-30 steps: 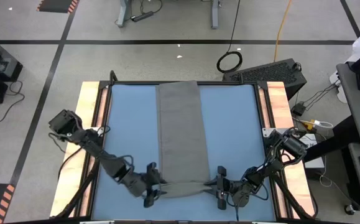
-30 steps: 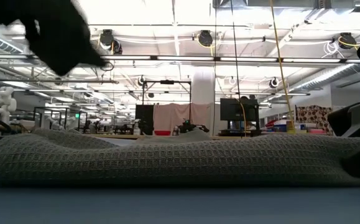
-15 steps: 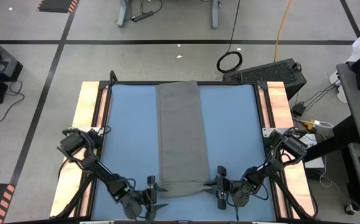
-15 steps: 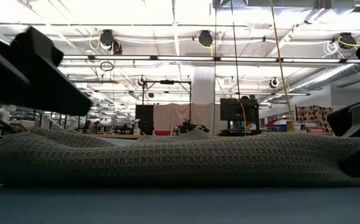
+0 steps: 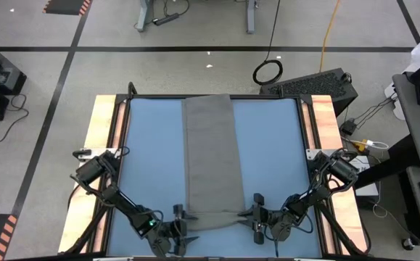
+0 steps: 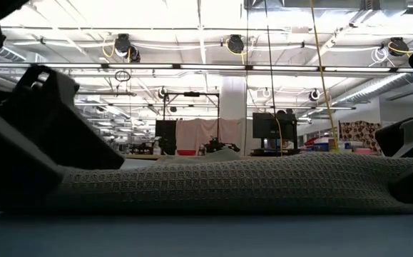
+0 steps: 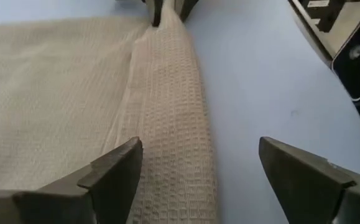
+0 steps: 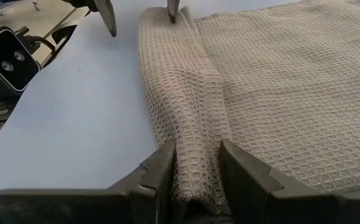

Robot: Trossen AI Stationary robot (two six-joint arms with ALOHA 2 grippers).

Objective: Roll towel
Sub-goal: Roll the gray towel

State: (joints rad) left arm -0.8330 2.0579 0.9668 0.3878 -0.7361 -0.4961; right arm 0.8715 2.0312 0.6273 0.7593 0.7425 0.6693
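The fingers of the left gripper [image 7: 198, 168] are spread wide around the rolled edge of the grey waffle-weave towel [image 5: 211, 156], not yet gripping it. The right gripper [image 8: 195, 171] is closed on the same fold at its other end. For an even roll, the left fingers should be closed on the fold level with the right ones before both are turned together.

In the low view the left hand [image 6: 31, 153] blurs close up, hiding the towel's [image 6: 249, 182] left end.

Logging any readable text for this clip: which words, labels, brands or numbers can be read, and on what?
None can be read.
The towel shows plain weave, no print.
The blue tabletop is unmarked.
Screens in the room behind are too small to read.
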